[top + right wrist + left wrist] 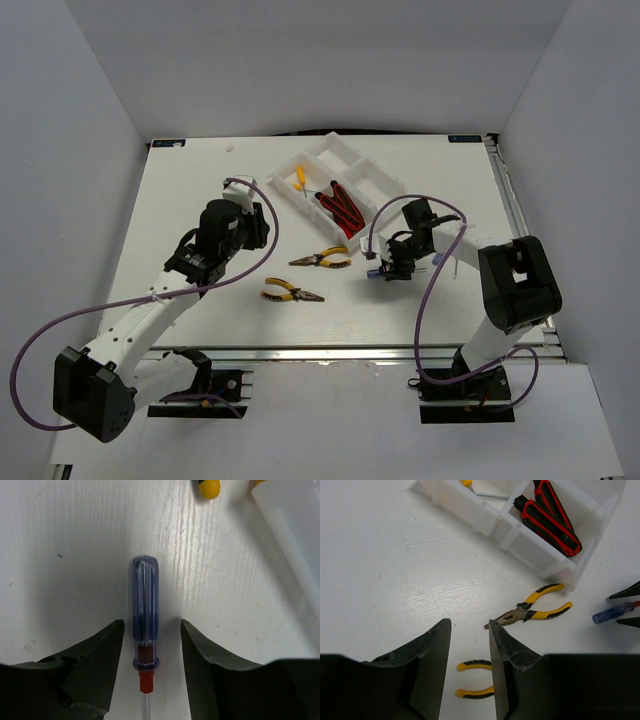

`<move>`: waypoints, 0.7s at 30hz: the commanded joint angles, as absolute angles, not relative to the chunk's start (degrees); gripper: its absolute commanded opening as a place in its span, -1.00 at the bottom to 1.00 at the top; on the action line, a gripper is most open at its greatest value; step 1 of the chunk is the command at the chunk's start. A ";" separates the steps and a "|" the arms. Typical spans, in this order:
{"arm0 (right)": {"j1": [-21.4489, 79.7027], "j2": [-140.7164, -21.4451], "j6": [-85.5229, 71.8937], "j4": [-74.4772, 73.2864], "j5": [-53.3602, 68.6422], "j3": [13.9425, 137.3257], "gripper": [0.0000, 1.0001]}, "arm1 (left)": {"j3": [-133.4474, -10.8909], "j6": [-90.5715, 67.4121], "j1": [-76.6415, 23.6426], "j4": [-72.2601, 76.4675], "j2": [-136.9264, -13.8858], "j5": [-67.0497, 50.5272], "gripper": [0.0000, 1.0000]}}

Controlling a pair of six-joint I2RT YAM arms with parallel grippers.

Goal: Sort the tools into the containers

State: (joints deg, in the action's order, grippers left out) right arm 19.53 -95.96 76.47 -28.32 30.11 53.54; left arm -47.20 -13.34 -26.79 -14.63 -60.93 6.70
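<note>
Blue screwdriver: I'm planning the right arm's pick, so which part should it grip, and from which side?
Grip the blue screwdriver on its thick handle, coming straight down from above, jaws closing across its width. It lies flat on the table, and the thin shaft would likely offer little hold. The open right gripper straddles the handle's lower end.

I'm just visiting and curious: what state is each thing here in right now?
Blue-handled screwdriver: flat on table, ungripped.
Right gripper: open, straddling it.
Left gripper: open, empty.
Two pliers: on table, outside tray.
Utility knives: in a tray compartment.
Yellow-handled tool: in another compartment.
</note>
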 commanded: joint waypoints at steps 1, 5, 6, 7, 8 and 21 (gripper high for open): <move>19.34 -96.68 75.76 -24.61 27.86 53.61 0.10 | -47.20 -12.92 -26.72 -14.50 -59.33 7.03 -0.05; 19.34 -95.11 75.32 -24.78 28.21 53.26 -0.35 | -47.29 -12.92 -26.72 -14.59 -59.50 6.85 -0.05; 19.34 -94.58 75.06 -24.79 28.47 53.17 -0.44 | -47.29 -12.83 -26.63 -14.50 -59.50 6.86 -0.05; 19.42 -93.96 74.88 -24.70 29.00 53.09 -0.52 | -47.29 -12.83 -26.72 -14.59 -59.50 7.03 -0.05; 19.34 -92.48 74.45 -24.70 29.44 53.35 -0.65 | -47.29 -12.83 -26.63 -14.59 -59.50 7.12 -0.05; 17.41 -90.61 34.66 -12.16 29.28 70.84 -1.00 | -46.58 -11.43 -26.63 -13.89 -57.57 8.00 -0.05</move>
State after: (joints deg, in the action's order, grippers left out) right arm 18.74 -91.11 49.60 -20.99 31.29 68.95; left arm -47.20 -12.45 -26.79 -14.61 -60.34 7.14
